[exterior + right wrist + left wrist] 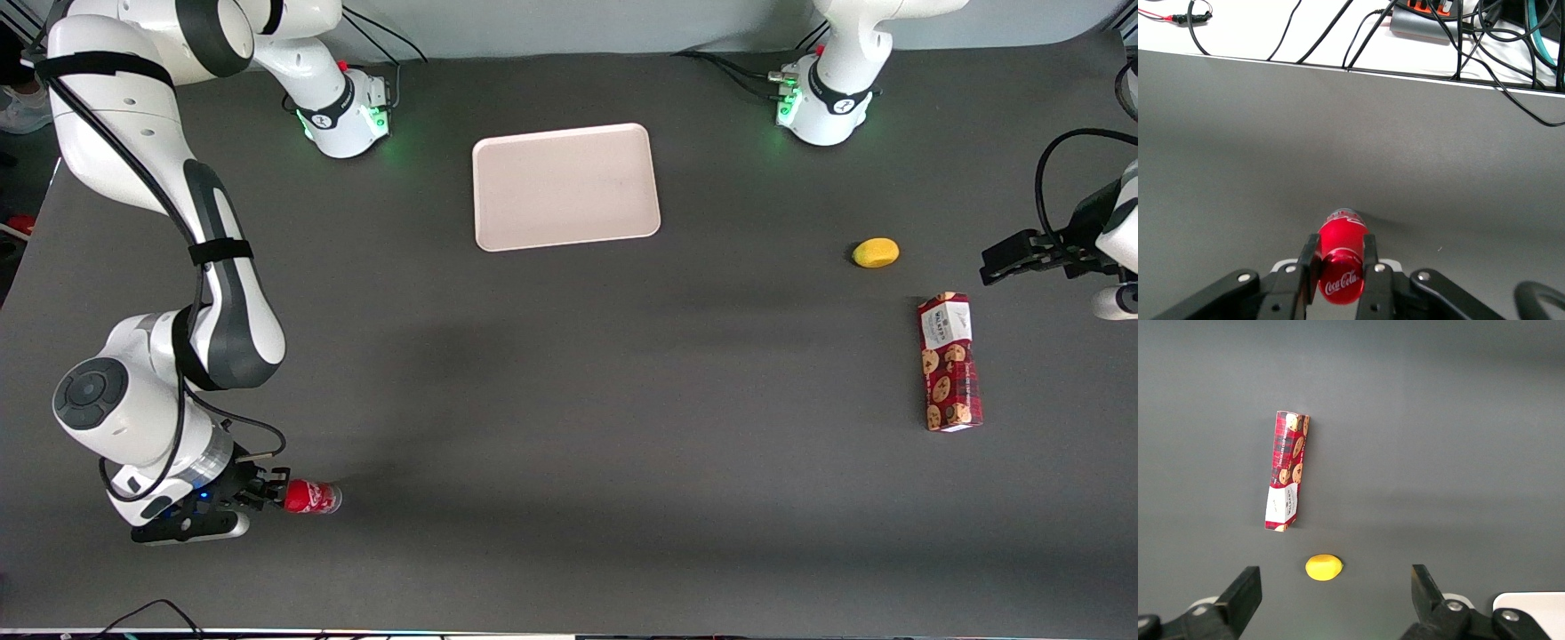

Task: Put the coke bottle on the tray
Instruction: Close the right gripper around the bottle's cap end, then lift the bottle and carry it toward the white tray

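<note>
- Dark grey matte table [569, 427], pale wall strip along the edge farthest from the front camera, green lights glowing at both arm bases.
- In the right wrist view, white floor or ledge past the table edge, strewn with black cables [1458, 40] and a grey power strip [1421, 23].
- Gripper [267, 492] raised at the working arm's end, near the table edge closest to the front camera, clamped on the bottle [313, 497]; fingers [1309, 261] pressed to both sides of the red body.
- Bottle lying on its side, well above the mat, a shadow beneath it.
- Tray [566, 187] flat, well apart from the bottle, between the two arm bases.
- Toward the parked arm's end: lemon [876, 252] and, nearer the front camera, a cookie box [949, 362] lying flat.
</note>
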You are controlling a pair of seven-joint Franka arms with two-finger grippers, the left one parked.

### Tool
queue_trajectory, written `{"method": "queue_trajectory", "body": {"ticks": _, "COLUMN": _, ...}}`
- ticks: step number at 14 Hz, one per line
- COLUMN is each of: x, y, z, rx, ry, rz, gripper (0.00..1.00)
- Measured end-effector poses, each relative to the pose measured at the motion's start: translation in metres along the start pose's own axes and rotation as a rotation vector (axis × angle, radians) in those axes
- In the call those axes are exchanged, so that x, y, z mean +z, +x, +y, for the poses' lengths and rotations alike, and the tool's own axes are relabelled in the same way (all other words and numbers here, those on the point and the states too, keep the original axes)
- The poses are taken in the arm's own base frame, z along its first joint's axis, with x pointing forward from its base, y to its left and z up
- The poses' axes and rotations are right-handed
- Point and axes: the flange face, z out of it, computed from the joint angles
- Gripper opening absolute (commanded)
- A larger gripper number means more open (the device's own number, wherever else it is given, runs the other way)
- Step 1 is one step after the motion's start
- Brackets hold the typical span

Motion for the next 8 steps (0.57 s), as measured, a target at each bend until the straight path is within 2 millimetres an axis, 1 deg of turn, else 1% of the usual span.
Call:
{"method": "queue_trajectory", "body": {"ticks": 2, "x": 0.0, "y": 0.0, "z": -0.001, "rx": -0.001, "ry": 0.001, "rz": 0.0, "gripper": 0.02}}
{"method": "queue_trajectory", "body": {"ticks": 4, "x": -0.003, "y": 0.0, "z": -0.007, "rx": -0.007, "ry": 0.01, "rz": -0.013, "gripper": 0.0}}
{"method": "queue_trajectory", "body": {"ticks": 5, "x": -0.009, "y": -0.001, "z": -0.013, "rx": -0.014, "ry": 0.018, "rz": -0.05, "gripper": 0.0}}
{"method": "queue_trajectory", "body": {"ticks": 6, "x": -0.022, "y": -0.002, "z": -0.02, "rx": -0.022, "ry": 0.026, "rz": -0.089, "gripper": 0.0}}
{"method": "queue_trajectory", "body": {"ticks": 7, "x": -0.043, "y": -0.002, "z": -0.025, "rx": -0.029, "ry": 0.031, "rz": -0.114, "gripper": 0.0}}
{"method": "queue_trajectory", "body": {"ticks": 8, "x": -0.092, "y": -0.004, "z": -0.029, "rx": -0.037, "ry": 0.032, "rz": -0.139, "gripper": 0.0}}
